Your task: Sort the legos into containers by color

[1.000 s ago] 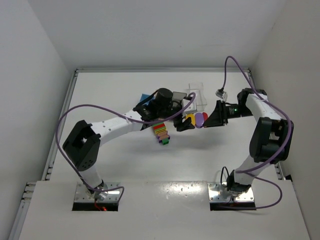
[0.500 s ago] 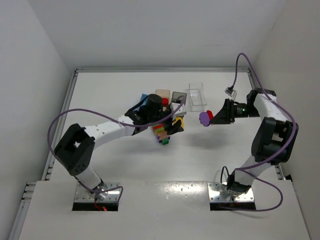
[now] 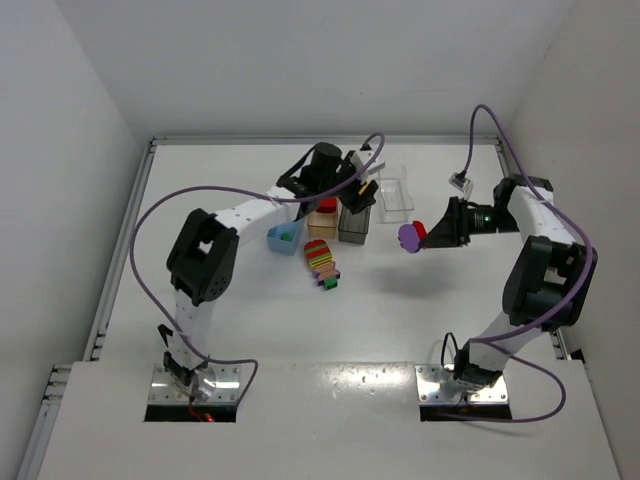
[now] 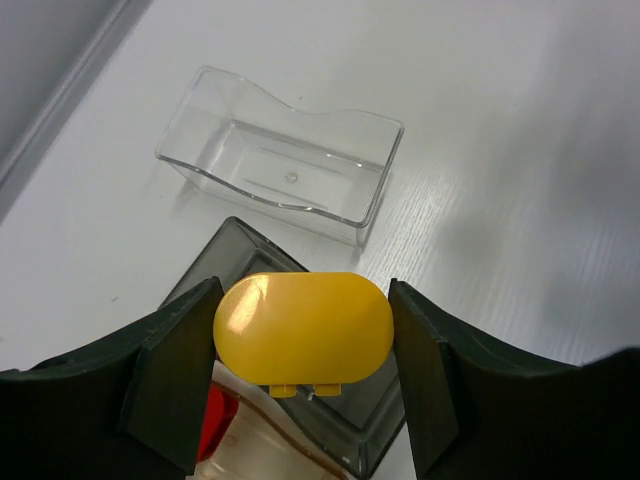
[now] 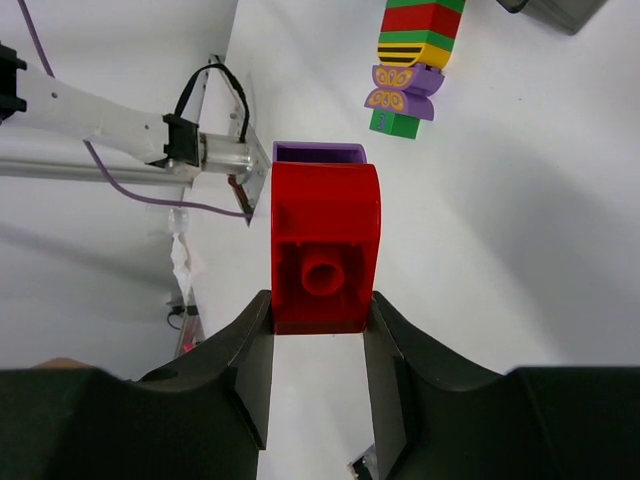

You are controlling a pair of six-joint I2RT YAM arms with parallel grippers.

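My left gripper (image 3: pixel 362 192) is shut on a yellow lego (image 4: pixel 300 335) and holds it above the smoky dark grey bin (image 4: pixel 385 420), next to the clear bin (image 4: pixel 285 165). The pale orange bin (image 3: pixel 322 222) holds a red lego (image 4: pixel 215 430). The light blue bin (image 3: pixel 285 238) stands left of it. My right gripper (image 5: pixel 320 310) is shut on a red lego (image 5: pixel 325 250) with a purple piece (image 5: pixel 318 152) joined to it, held in the air right of the bins (image 3: pixel 410 236). A multicoloured striped stack (image 3: pixel 322 262) lies on the table in front of the bins.
The white table is walled on three sides, with a rail (image 3: pixel 125 240) along its left edge. The clear bin (image 3: pixel 395 192) stands apart to the right of the other three. Purple cables loop over both arms.
My left gripper has moved from beside the striped stack back to above the bins, with the yellow lego in it. My right gripper drew right with its red and purple piece, then stayed still.
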